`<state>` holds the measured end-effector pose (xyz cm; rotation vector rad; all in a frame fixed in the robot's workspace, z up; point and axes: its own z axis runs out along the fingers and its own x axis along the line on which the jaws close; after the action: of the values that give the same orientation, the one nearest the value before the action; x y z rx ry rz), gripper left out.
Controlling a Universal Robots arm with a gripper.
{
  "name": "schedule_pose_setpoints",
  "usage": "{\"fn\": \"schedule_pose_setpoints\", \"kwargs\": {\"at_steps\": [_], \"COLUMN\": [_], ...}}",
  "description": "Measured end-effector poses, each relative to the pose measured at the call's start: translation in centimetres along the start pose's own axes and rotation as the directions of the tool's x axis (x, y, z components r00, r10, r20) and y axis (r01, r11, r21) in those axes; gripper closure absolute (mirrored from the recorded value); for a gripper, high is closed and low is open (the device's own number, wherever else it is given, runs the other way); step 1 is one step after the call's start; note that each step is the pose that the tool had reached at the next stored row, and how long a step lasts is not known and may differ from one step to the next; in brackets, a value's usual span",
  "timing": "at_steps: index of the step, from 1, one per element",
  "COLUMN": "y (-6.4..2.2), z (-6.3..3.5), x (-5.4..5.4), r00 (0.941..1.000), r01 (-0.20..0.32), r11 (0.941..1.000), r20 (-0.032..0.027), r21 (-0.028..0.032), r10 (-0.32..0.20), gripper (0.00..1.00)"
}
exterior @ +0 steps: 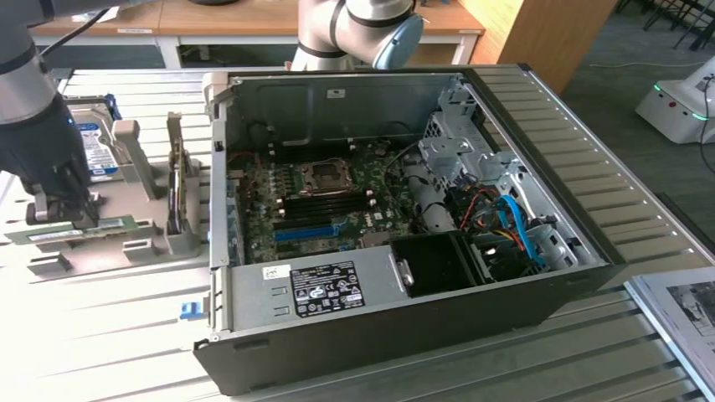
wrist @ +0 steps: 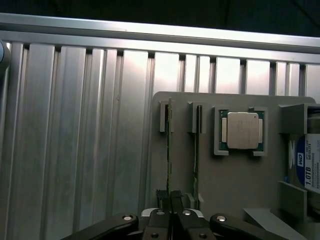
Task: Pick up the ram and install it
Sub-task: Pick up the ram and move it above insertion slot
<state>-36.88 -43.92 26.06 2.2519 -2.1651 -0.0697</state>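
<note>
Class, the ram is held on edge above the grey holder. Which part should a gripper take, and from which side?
Pinch the ram across its flat faces at the free upper edge, coming from above. It is held edge-up above the slots of the grey holder. The gripper is shut on it this way, near the middle.

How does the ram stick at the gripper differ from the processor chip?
The ram is long, thin and green, held on edge; the processor is square, silver, lying flat. The gripper is shut on the ram; the processor is untouched. The processor sits in the grey holder; the ram is held above it.
</note>
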Motion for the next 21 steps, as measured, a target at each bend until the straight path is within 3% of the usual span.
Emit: {"fn": "schedule_pose_setpoints", "kwargs": {"at_steps": [21], "y": [0.12], "z": [-3.01], "x": [-0.1], "r00": [1.0], "r01": [0.0], "r11": [1.0], "r20": [0.0], "r21": [0.0], "r10": [0.0], "gripper": [0.88]}}
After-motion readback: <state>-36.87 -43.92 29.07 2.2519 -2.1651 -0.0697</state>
